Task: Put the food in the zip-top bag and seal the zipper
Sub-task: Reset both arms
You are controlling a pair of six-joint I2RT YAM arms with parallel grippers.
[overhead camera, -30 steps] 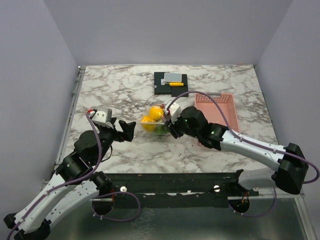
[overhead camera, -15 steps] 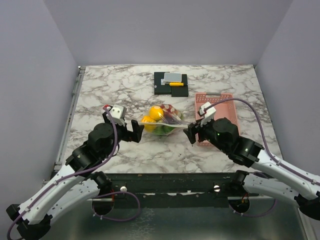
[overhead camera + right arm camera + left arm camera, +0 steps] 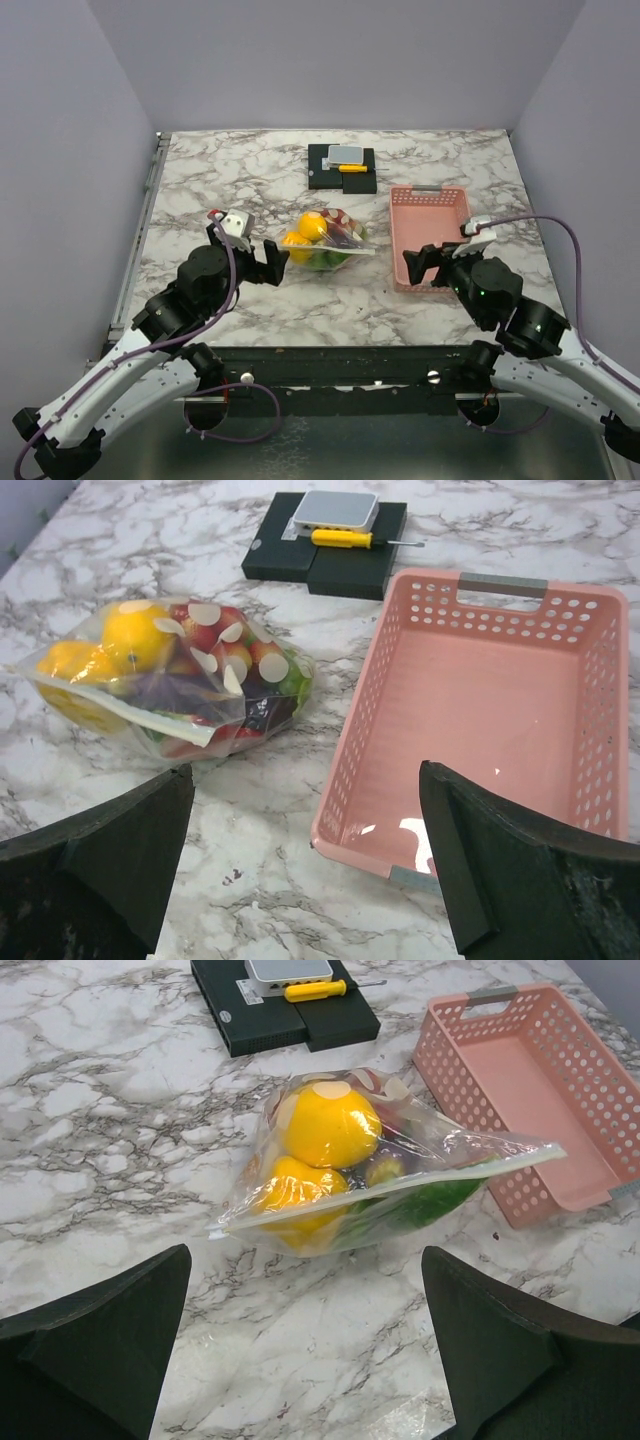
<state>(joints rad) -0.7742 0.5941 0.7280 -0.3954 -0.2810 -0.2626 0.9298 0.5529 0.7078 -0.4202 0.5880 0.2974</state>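
The left gripper (image 3: 305, 1295), jaws wide apart and empty, has the zip-top bag (image 3: 400, 1175) lying on the marble table (image 3: 90, 1150) just ahead, its zipper edge toward it and yellow fruit (image 3: 328, 1125) showing inside. The right gripper (image 3: 305, 800), equally spread and empty, catches the red pieces (image 3: 212, 637) in the bag's other side, off to its front-left, with the pink perforated basket (image 3: 350, 750) straight ahead

The zip-top bag (image 3: 440, 1155) is clear, crinkly, glossy plastic; the basket (image 3: 368, 720) is pink perforated plastic; the desk (image 3: 230, 170) looks like smooth veined marble.
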